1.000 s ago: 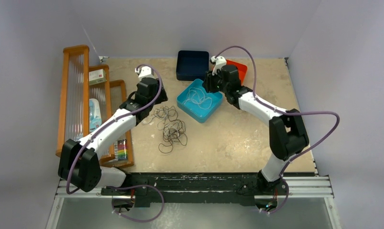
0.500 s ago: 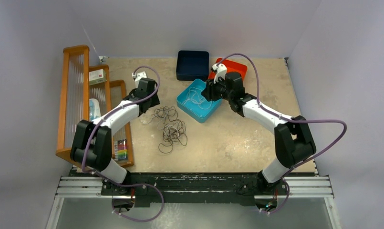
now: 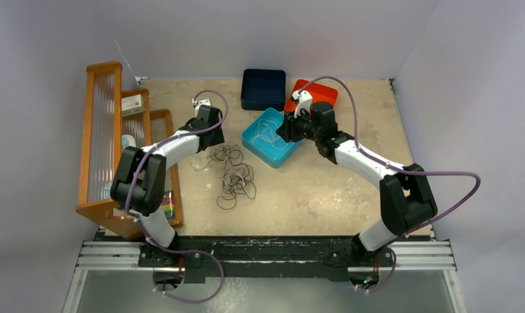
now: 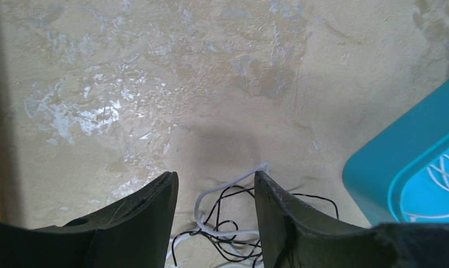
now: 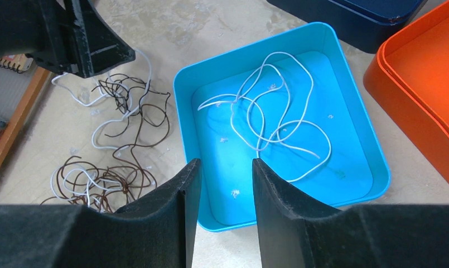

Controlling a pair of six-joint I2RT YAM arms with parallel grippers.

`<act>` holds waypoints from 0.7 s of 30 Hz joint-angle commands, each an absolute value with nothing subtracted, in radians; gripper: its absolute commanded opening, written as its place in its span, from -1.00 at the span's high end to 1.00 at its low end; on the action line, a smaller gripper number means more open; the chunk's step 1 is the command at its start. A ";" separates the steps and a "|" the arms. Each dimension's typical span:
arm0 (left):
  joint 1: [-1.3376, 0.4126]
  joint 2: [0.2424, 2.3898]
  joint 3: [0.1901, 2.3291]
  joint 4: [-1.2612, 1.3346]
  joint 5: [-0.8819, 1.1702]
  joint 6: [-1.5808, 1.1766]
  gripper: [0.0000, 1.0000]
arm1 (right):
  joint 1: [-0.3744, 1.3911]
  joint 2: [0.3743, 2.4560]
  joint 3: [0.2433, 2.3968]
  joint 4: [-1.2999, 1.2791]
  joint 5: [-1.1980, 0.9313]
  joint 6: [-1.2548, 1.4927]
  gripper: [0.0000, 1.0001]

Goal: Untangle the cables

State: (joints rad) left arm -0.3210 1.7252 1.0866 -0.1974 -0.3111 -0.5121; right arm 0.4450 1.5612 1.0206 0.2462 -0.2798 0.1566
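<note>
Your left gripper (image 4: 213, 178) and right gripper (image 5: 225, 163) both gape empty, so pinch the limp, light cables (image 3: 235, 176) at the loose white end (image 4: 254, 170), expecting snags.

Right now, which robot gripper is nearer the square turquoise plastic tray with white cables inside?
Right. The right gripper hangs over the edge of the turquoise tray; the left gripper is off to its left, above the tangled cables.

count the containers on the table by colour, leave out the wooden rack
teal tray: 1
navy box: 1
orange tray: 1
total: 3
</note>
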 commanded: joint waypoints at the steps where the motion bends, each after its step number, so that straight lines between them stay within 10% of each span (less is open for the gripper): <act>1: -0.313 1.761 1.129 -0.171 -0.316 -0.484 -0.02 | 0.450 1.523 1.020 0.277 -0.296 0.163 0.16; 21: -0.332 1.691 1.112 -0.156 -0.348 -0.519 1.00 | 0.452 1.398 0.883 0.347 -0.252 0.237 0.15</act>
